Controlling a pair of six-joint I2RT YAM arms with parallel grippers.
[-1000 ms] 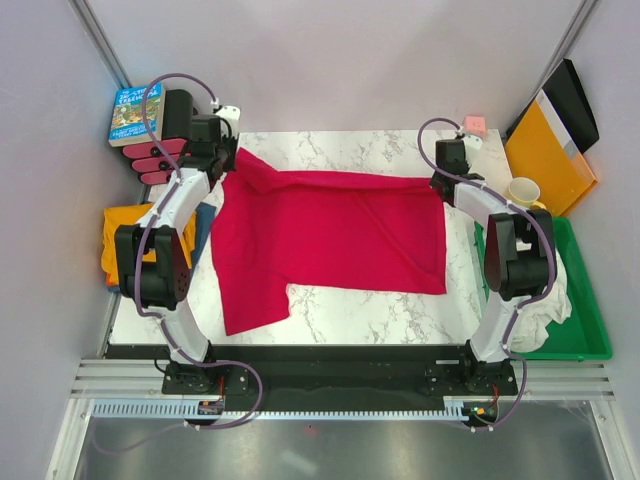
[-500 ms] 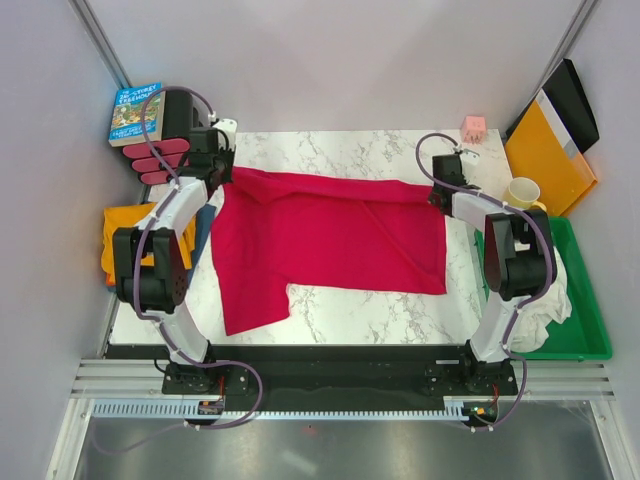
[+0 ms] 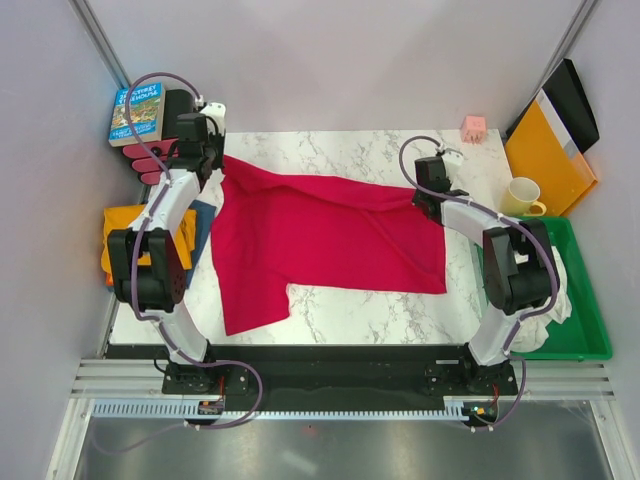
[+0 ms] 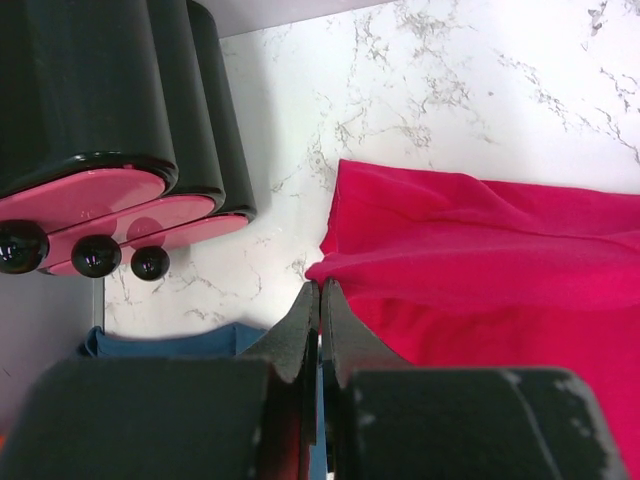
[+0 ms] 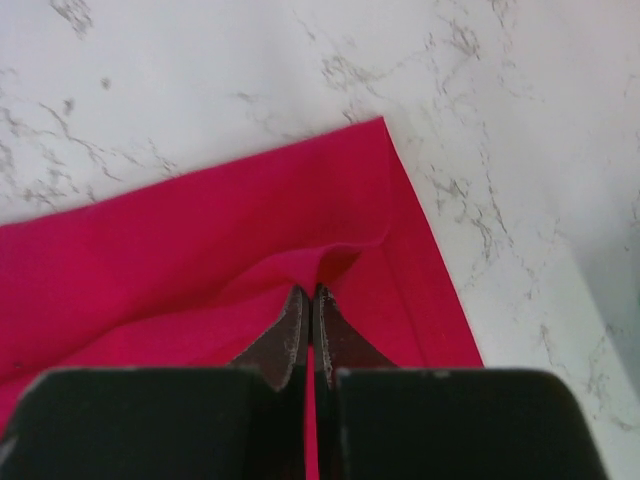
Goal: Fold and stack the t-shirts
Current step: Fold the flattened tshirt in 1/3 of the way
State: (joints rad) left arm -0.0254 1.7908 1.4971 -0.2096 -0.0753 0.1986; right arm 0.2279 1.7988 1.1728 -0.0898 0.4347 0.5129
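Note:
The crimson red t-shirt lies spread on the marble table, a sleeve hanging toward the front left. My left gripper is shut on its far left corner, lifted well up. My right gripper is shut on a pinch of its far right hem. The orange t-shirt and the dark blue t-shirt lie folded at the table's left edge; the blue one also shows in the left wrist view.
A book and a black and pink object stand at the far left. A pink cube, a mug, an orange-yellow folder and a green tray with white cloth are at the right.
Both grippers have moved while holding the shirt's far edge: the right one leftward and inward, the left one slightly outward. The shirt's far edge now sags and slants between them.

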